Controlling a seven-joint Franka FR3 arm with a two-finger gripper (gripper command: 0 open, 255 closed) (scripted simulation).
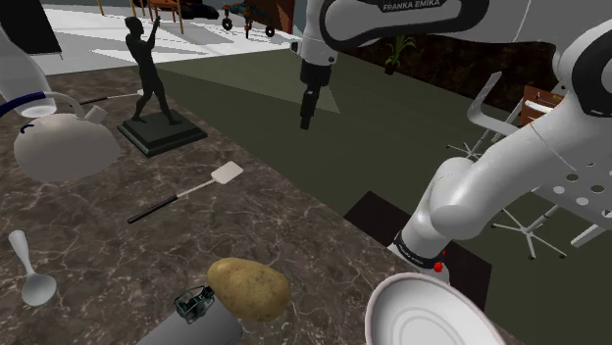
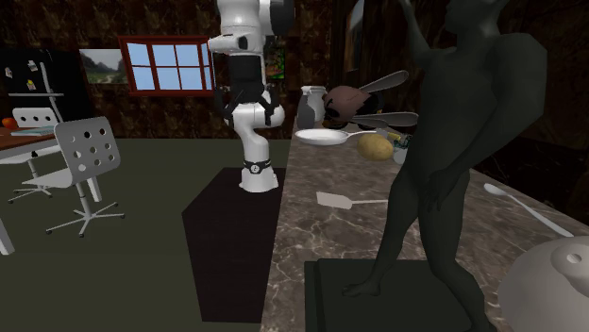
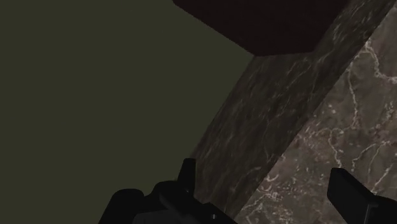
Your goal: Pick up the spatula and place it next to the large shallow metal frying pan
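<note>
The spatula (image 1: 189,192) lies flat on the marble counter, its pale square blade (image 1: 227,174) toward the counter's far edge and its thin dark handle pointing to the shoulder view's lower left. From the second exterior view the spatula (image 2: 340,200) rests near the counter's edge. The shallow white frying pan (image 1: 425,314) sits at the shoulder view's bottom right, close to the stand; the same pan (image 2: 321,137) shows in the second exterior view. My gripper (image 1: 306,116) hangs open and empty, high above the floor just beyond the counter's edge, up and right of the spatula. Its fingers (image 3: 347,191) stand apart over that edge.
A dark statue (image 1: 152,83) on a black base stands behind the spatula. A grey teapot (image 1: 64,147), a spoon (image 1: 29,270) and a potato (image 1: 248,287) also rest on the counter (image 1: 294,245). White chairs (image 2: 85,156) stand on the floor.
</note>
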